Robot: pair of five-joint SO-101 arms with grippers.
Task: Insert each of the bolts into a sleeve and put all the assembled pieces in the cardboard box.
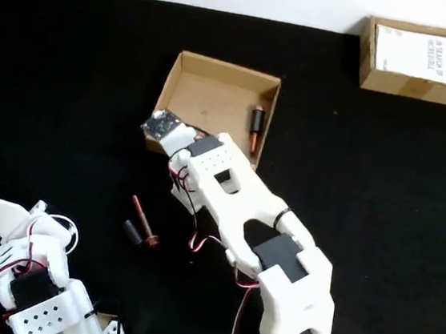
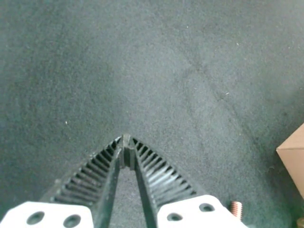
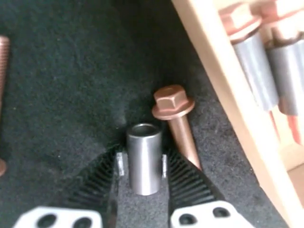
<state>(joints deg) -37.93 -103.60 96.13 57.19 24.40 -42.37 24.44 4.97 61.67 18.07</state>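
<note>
The right gripper (image 3: 141, 167) has its jaws drawn narrow onto a grey sleeve (image 3: 143, 142). It pinches the sides around the middle, so the open bore is left free, probably to take the copper bolt (image 3: 176, 124) lying just beside it. That bolt lies between the sleeve and the outer wall of the cardboard box (image 3: 213, 90), close to the wall, so room is tight on that side. The black cloth (image 1: 72, 77) on the sleeve's other side is open. Inside the wall lie two assembled pieces (image 3: 254, 57).

From above, this arm reaches to the box's 7 o'clock corner. A second bolt (image 1: 143, 221) and a loose sleeve (image 1: 131, 231) wait further out at 7 o'clock, well apart from the box. The left gripper (image 2: 126, 149), jaws pressed together on nothing, hangs over cloth at the table's 8 o'clock, out of the way.
</note>
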